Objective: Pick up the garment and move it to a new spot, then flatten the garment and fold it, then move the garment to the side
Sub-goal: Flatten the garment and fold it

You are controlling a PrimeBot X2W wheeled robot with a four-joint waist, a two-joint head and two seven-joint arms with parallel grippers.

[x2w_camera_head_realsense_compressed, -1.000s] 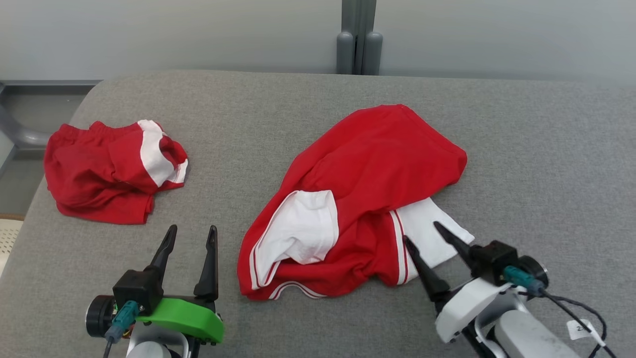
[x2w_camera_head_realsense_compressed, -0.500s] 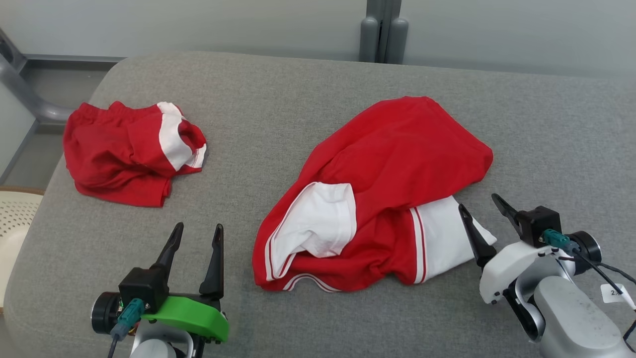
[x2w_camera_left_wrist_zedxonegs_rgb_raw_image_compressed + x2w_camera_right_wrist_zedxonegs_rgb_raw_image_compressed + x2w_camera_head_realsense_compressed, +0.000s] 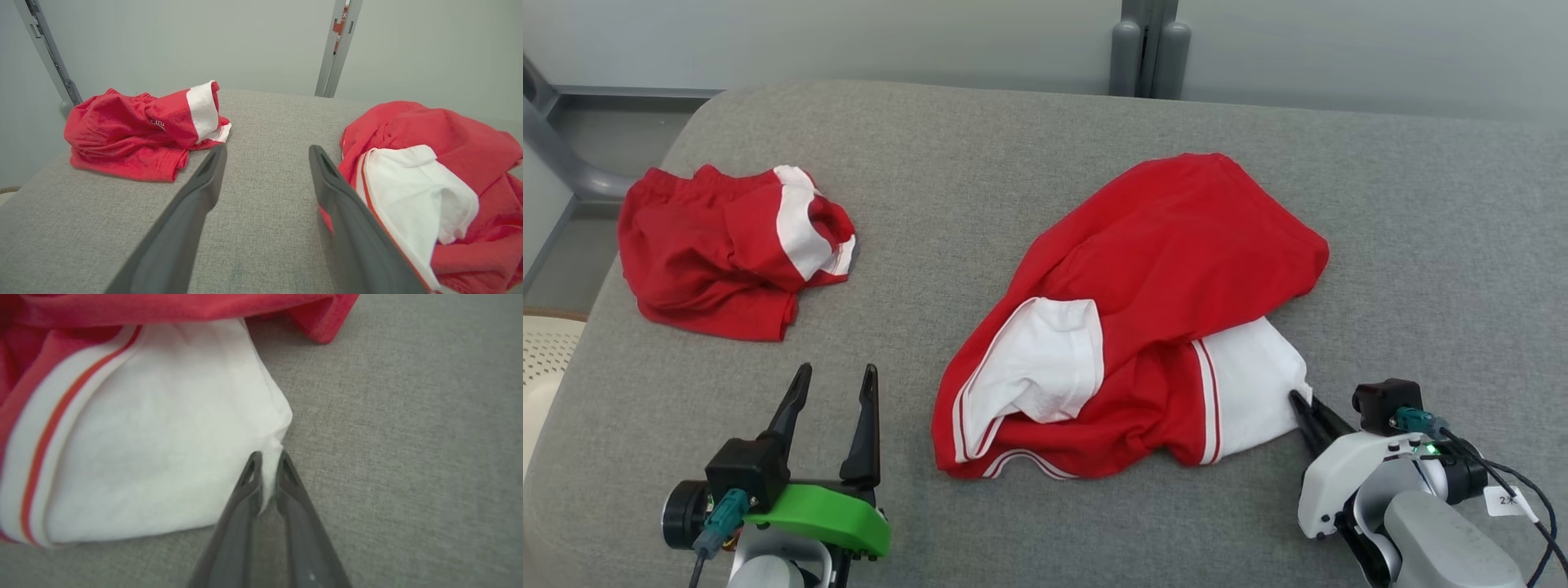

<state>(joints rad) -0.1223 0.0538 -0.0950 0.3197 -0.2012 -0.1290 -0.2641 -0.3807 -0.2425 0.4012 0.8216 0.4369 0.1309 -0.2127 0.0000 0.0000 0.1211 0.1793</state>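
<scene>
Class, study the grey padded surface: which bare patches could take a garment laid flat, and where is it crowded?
Bare: the strip between the crumpled garment and the large garment, ahead of the open left gripper; the padded surface along its far edge; and right of the large garment. Crowded: the near right, where the right gripper pinches its white corner.

R wrist view: garment [image 3: 143, 428] ran off top & left edges; L wrist view: off right edge. Print on 2nd red garment [image 3: 122, 139] was too small to read. Pale perforated object [image 3: 541, 359] was cut by head view's left edge.
</scene>
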